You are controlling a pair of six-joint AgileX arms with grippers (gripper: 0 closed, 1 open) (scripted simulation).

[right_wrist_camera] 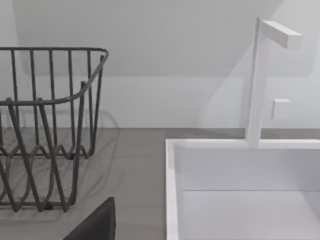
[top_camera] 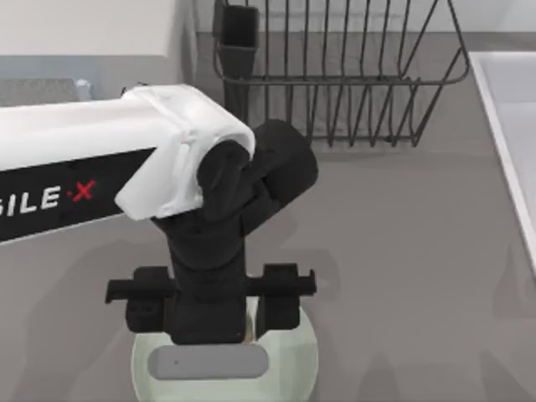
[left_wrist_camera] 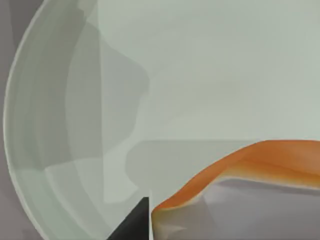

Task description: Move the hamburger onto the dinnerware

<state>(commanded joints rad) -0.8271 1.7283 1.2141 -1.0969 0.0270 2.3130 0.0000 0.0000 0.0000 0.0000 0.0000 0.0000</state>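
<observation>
Top view: left end effector [top_camera: 209, 335] hangs over the dinnerware [top_camera: 306, 356] at six o'clock, placing its load. Left wrist view: fingers clamp the hamburger [left_wrist_camera: 260, 160] just above the plate. Right wrist view: dish rack [right_wrist_camera: 45, 125], sink [right_wrist_camera: 240, 190]; right arm parked.

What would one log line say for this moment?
left tool: over plate | hamburger: at tool, above plate | right arm: parked by sink | placement: unconfirmed
</observation>
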